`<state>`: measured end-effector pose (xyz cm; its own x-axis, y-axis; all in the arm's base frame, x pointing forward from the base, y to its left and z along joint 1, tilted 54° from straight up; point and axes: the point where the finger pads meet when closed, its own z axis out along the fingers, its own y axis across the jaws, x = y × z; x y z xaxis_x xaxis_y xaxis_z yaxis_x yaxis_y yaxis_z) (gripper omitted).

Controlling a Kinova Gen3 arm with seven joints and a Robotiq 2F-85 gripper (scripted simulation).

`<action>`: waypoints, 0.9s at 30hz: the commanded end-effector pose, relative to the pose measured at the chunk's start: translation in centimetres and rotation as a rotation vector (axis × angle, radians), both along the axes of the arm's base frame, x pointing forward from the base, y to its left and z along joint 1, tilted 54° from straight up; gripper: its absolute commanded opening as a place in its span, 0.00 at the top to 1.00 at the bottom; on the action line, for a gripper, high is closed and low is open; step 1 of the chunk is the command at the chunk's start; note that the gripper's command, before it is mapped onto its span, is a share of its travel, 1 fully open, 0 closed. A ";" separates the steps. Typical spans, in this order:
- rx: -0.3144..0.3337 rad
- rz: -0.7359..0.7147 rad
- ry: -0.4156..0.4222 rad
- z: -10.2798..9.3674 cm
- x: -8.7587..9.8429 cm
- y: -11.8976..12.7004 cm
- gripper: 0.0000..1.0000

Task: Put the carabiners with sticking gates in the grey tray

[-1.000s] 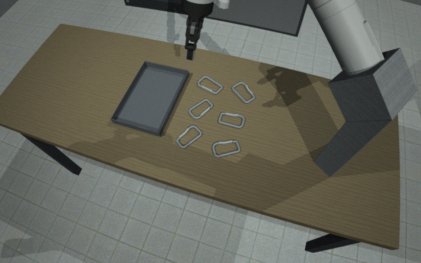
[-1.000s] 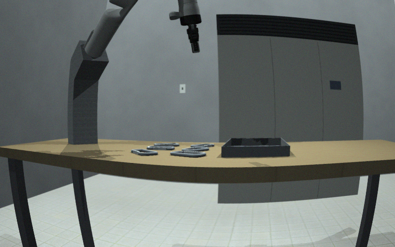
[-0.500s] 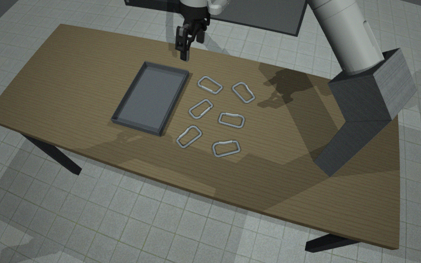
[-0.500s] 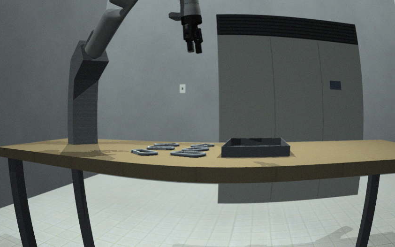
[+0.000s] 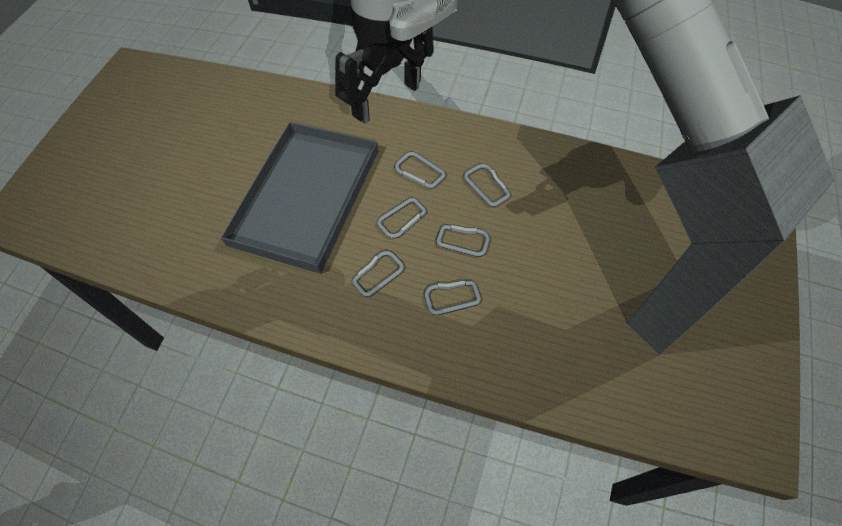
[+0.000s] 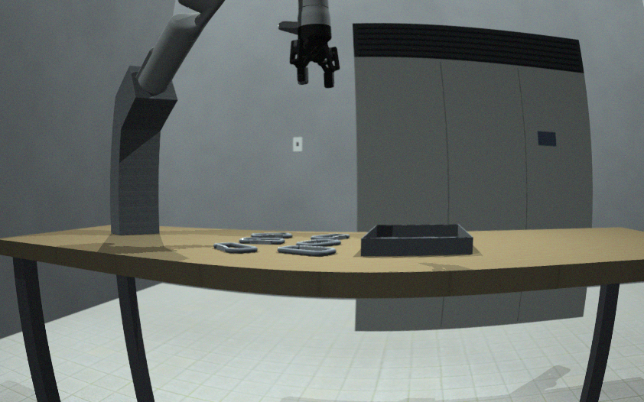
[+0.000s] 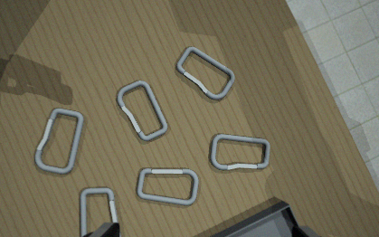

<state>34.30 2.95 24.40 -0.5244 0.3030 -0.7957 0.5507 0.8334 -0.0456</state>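
Several grey metal carabiners lie flat on the wooden table, to the right of the grey tray (image 5: 303, 194). The nearest to the tray are at the back (image 5: 419, 169), in the middle (image 5: 401, 217) and at the front (image 5: 378, 273). Others lie further right (image 5: 487, 184), (image 5: 463, 239), (image 5: 452, 297). All show in the wrist view, for example one (image 7: 205, 72) and another (image 7: 240, 152); all gates look closed. The tray is empty; its corner shows in the wrist view (image 7: 269, 223). My gripper (image 5: 382, 84) is open and empty, high above the table near the tray's right edge, also in the side view (image 6: 314, 77).
The arm's grey pedestal (image 5: 731, 215) stands on the right part of the table. A dark cabinet (image 6: 469, 150) stands behind the table. The table's near edge and the tiled floor (image 7: 364, 59) show at the right of the wrist view.
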 end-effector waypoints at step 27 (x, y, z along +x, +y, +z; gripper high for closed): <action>0.083 -0.184 -0.080 -2.7 0.0 -5.2 0.00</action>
<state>34.69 2.57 24.62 -0.3905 0.4461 -0.8053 0.6883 0.7224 0.0664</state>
